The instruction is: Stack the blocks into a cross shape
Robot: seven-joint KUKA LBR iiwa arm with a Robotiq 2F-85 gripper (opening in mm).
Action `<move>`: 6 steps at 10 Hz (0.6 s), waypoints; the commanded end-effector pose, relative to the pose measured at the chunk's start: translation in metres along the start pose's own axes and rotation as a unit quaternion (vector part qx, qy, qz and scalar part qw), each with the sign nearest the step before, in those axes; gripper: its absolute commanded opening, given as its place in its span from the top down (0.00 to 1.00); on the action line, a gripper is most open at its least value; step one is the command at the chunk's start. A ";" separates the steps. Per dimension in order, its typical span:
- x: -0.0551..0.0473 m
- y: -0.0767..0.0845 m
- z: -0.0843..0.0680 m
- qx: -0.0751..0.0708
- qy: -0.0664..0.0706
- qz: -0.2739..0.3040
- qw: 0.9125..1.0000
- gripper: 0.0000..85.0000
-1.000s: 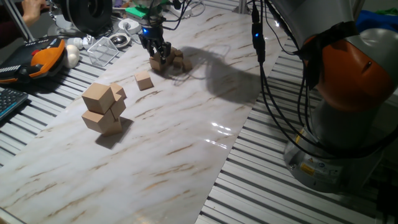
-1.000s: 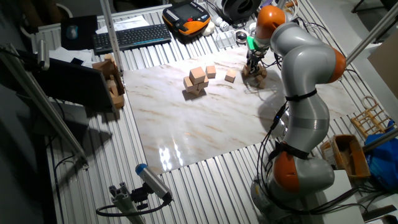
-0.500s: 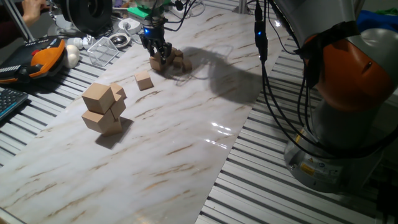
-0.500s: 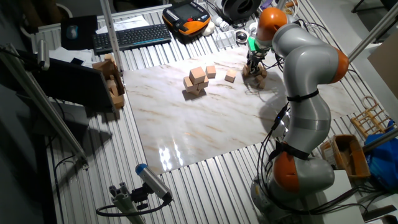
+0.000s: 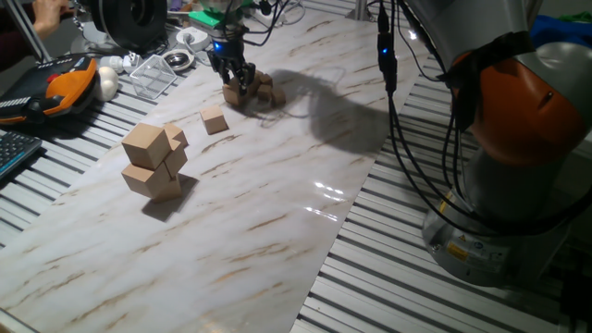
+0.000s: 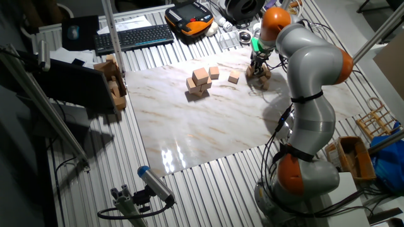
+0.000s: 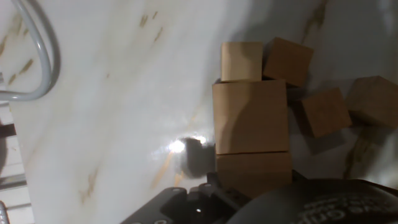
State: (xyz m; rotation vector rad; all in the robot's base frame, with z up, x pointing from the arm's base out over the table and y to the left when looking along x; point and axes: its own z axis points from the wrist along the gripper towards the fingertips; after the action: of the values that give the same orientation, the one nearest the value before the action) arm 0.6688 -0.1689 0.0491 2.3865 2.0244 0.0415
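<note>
My gripper [image 5: 239, 81] hangs low over a cluster of light-tan wooden blocks [image 5: 257, 91] at the far end of the marble board [image 5: 277, 213]. Its two fingers stand around the cluster's left block, and whether they press on it does not show. In the hand view one block [image 7: 250, 115] lies on top of the others. Another block [image 7: 242, 61] sits beyond it, and one [image 7: 254, 167] is half hidden by the dark gripper body [image 7: 280, 199]. Three more blocks [image 7: 326, 111] lie loose to the right. A single block [image 5: 215, 120] lies apart toward the board's middle. The other fixed view shows the gripper [image 6: 255, 67] at the same cluster.
A pile of bigger tan cubes [image 5: 153, 159] stands on the left of the board. Off the far edge lie an orange-black pendant [image 5: 65, 83], a clear tray [image 5: 153, 74] and cables. The arm's base [image 5: 518, 185] fills the right side.
The arm has stayed still at the cluster. The blocks lie where they were.
</note>
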 end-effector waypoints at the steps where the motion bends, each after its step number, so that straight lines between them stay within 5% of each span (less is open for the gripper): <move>1: 0.000 0.000 0.000 0.002 0.002 0.001 1.000 0.80; 6: 0.000 -0.001 0.000 0.008 0.004 0.000 1.000 0.80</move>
State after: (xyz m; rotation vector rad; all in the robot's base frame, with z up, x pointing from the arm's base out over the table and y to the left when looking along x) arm 0.6684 -0.1685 0.0495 2.3985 2.0349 0.0373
